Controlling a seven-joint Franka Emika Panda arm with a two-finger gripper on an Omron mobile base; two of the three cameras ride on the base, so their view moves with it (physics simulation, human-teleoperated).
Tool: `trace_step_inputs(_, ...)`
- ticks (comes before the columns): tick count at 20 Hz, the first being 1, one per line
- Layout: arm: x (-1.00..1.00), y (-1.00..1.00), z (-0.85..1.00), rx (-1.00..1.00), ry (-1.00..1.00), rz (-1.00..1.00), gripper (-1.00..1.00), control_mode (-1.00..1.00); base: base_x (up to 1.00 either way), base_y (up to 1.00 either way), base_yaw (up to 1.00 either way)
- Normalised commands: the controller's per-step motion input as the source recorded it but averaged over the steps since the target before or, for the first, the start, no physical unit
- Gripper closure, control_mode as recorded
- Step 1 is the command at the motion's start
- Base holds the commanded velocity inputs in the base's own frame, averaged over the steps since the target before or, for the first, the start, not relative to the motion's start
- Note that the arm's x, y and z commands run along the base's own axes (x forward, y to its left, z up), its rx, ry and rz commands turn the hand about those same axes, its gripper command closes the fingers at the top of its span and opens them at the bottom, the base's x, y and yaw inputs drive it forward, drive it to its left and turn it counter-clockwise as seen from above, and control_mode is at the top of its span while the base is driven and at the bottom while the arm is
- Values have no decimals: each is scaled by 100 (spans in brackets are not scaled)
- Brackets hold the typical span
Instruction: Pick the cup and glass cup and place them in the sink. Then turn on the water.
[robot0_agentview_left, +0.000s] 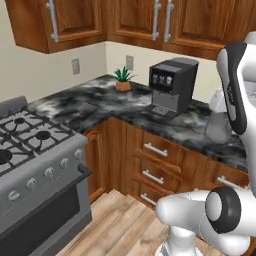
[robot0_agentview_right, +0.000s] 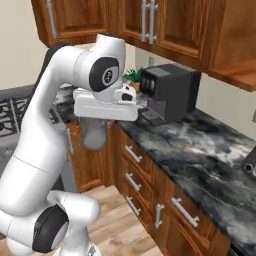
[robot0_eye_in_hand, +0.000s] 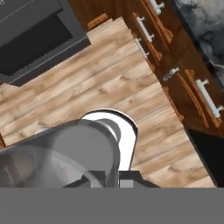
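Kitchen, rendered. Wood-plank floor (robot0_eye_in_hand: 109, 83), pale brown, runs between the stove and the base cabinets. Cream wall (robot0_agentview_left: 45, 70) with two grey outlets above the counter.

Upper cabinets (robot0_agentview_left: 125, 20): reddish-brown wood, raised panels, long silver bar handles.

Base cabinets (robot0_agentview_right: 145, 185): same wood, stacked drawers with silver bar pulls, set in an L under the counter.

Countertop (robot0_agentview_right: 200, 150): dark marbled stone, black with grey-white veining, turning the corner from the stove side to the long run on the right.

Stove (robot0_agentview_left: 35, 165): grey steel range at the left, black burner grates, a row of round knobs on the front panel, dark oven door below.

Coffee machine (robot0_agentview_left: 172, 85): black boxy unit on the counter against the wall, small buttons high on its front face.

Glass cup (robot0_agentview_right: 94, 134): translucent grey tumbler, carried in the air below the robot's hand, out in front of the cabinets and above the floor, clear of the counter. In the hand view it sits large and close at lower left (robot0_eye_in_hand: 65, 153).

Gripper (robot0_agentview_right: 97, 120): closed around the glass cup, holding it; fingertips visible at the tumbler's wall.

Potted plant (robot0_agentview_left: 122, 80): small green spiky plant in a terracotta pot, on the counter's back corner, left of the coffee machine.
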Motion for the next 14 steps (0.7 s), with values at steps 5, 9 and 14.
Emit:
trace_step_inputs(5,0,0,0,0,0,0,100,100,-6,-1,-68)
trace_step_inputs(9,0,0,0,0,0,0,100,100,-2,-19,-64)
trace_step_inputs(14,0,0,0,0,0,0,100,100,-11,-28,-59)
